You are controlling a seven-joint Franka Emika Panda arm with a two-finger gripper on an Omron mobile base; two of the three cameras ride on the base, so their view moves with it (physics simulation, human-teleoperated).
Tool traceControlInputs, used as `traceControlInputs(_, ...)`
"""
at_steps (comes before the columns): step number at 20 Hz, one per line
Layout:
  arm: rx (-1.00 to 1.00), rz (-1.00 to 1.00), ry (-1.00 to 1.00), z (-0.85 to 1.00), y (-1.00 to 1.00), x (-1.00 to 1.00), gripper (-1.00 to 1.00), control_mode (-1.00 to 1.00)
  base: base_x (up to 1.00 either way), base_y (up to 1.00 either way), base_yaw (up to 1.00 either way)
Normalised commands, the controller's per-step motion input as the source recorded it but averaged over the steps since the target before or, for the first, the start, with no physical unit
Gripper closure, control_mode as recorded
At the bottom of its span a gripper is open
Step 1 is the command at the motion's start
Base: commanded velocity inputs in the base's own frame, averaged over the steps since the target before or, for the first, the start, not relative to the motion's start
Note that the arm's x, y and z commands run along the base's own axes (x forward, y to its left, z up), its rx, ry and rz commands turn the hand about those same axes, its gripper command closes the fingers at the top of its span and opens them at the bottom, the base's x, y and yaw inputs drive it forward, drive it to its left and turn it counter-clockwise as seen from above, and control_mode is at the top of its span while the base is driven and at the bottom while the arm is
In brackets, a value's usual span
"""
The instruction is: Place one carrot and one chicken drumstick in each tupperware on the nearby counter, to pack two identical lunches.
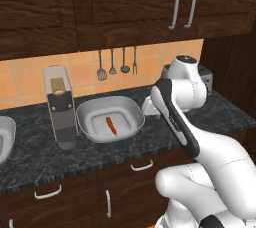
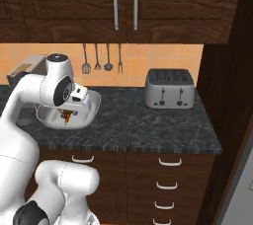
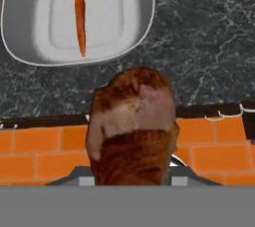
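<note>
A browned chicken drumstick [image 3: 132, 126] fills the lower middle of the hand view, with my gripper [image 2: 68, 112] shut on it; the meat hides the fingertips. Beyond it on the counter [image 3: 199, 47] sits a light-grey tupperware [image 3: 144, 17] with one orange carrot [image 3: 79, 24] lying in its middle. From the left base view the same tupperware [image 1: 130, 107] and carrot [image 1: 111, 125] lie just left of my hand, which hovers clear of the container's right rim. The edge of a second tupperware [image 1: 6, 137] shows at the far left; what it holds is out of sight.
A tall silver appliance [image 1: 60, 107] stands right against the tupperware's left side. A silver toaster [image 2: 169, 89] sits at the back right of the counter. Kitchen utensils [image 1: 117, 64] hang on the tiled wall, under dark upper cabinets. Drawers with silver handles [image 1: 142, 165] run below the counter.
</note>
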Motion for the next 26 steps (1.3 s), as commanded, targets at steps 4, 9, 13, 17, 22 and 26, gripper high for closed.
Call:
traceControlInputs(4, -0.04, 0.01, 0.01, -0.44, 0.39, 0.91, 1.0, -1.0, 0.0, 0.0, 0.0)
traceControlInputs(9, 0.0, 0.0, 0.17, -0.04, 0.5, 1.0, 1.0, -1.0, 0.0, 0.0, 0.0)
traceControlInputs(13, -0.01, 0.0, 0.29, -0.17, 0.6, 0.93, 1.0, -1.0, 0.0, 0.0, 0.0)
traceControlInputs(17, -0.13, 0.05, 0.24, -0.42, 0.74, 0.1, 1.0, -1.0, 0.0, 0.0, 0.0)
traceControlInputs(22, -0.02, 0.1, 0.02, -0.85, 0.07, 0.41, 1.0, -1.0, 0.0, 0.0, 0.0)
traceControlInputs(26, 0.0, 0.12, -0.01, -0.43, 0.0, 0.6, 1.0, -1.0, 0.0, 0.0, 0.0)
